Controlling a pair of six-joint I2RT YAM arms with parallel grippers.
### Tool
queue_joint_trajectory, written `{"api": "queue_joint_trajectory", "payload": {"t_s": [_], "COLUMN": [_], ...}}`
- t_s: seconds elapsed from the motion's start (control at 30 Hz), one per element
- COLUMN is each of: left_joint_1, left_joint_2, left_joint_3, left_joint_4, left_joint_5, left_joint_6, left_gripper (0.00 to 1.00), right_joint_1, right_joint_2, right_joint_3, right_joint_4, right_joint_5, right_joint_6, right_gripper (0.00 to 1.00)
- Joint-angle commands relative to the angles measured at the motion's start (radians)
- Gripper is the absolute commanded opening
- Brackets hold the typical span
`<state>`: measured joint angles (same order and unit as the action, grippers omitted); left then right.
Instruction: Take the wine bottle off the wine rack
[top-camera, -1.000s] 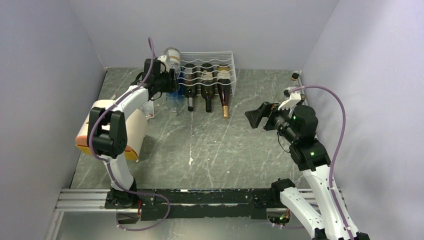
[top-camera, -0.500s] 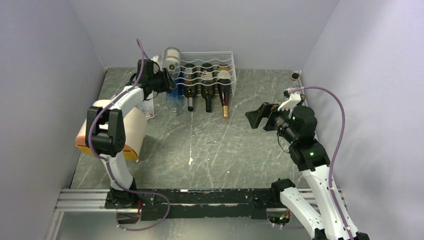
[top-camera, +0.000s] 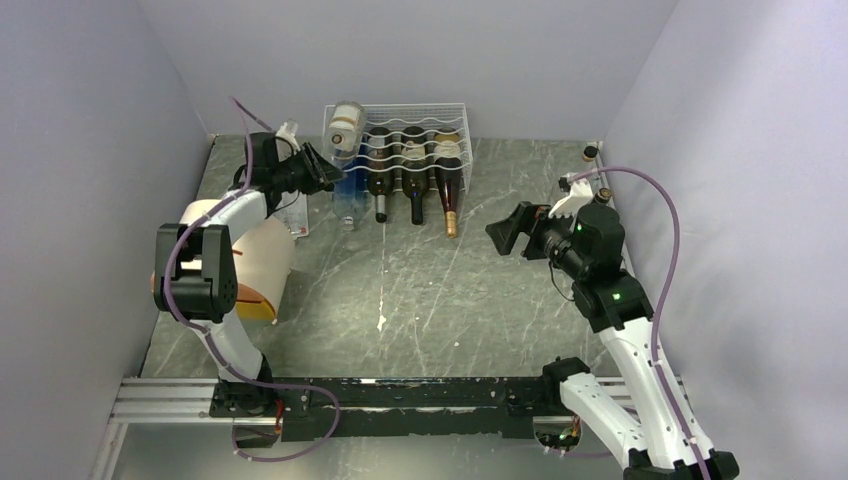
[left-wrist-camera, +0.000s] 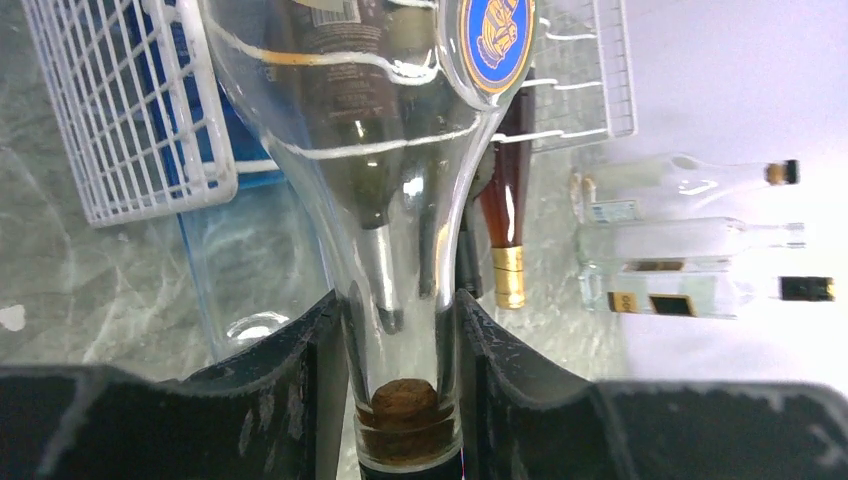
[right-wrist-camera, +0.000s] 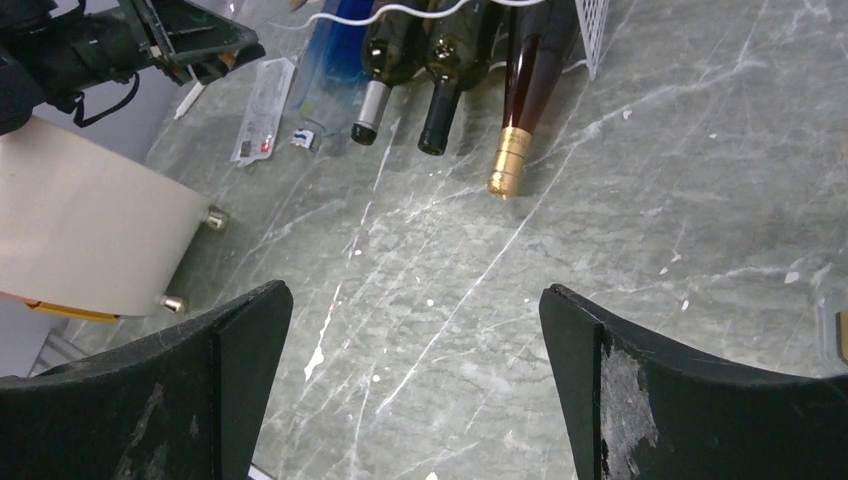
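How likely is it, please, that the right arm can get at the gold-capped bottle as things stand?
Probably yes: its end effector is open, and nothing stands between it and the bottle, whose neck juts from the rack.

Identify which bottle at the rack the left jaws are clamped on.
The clear, cork-stoppered bottle at the wine rack's left end, gripped by its neck; the dark bottles lie lower, untouched.

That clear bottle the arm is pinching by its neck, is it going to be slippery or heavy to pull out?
Probably slippery: the left gripper holds only the smooth glass neck of the clear bottle. It looks empty, so likely light, though its wide body sits far from the grip and may sag. Being glass, it is fragile if dropped.
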<state>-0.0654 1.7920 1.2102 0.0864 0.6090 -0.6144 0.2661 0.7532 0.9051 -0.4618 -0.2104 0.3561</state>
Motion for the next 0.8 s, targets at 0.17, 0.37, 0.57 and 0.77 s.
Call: {"api": "queue_joint_trajectory", "payload": {"t_s": [0.17,0.37,0.57,0.77], "left_joint_1": [0.025,0.029,0.029,0.029], "left_joint_2": [-0.064,-0.049,-0.022,-0.009], "left_joint_3": [-0.064,-0.06,-0.029,-0.002], "left_joint_4": [0.372,0.43,0.427,0.384], "left_joint_5": [0.258,0.29,0.292,0.285], "left_joint_6": [-0.171,-0.231,-0.275,-0.292], "left_gripper": [0.07,0.07,0.07,0.07], "right_joint_1": [0.002,0.003,0.002,0.002], "right_joint_2": [0.017,0.025,0.025,0.034], "right_joint_3": [0.0,0.003,0.002,-0.008], "right_joint_4": [0.024,0.02,0.015,0.022], "right_joint_5": [-0.039,-0.041,-0.037,-0.041], "right_joint_6": [0.027,0.032,0.035,0.045], "right_gripper": [1.0,1.0,1.0,1.0]}}
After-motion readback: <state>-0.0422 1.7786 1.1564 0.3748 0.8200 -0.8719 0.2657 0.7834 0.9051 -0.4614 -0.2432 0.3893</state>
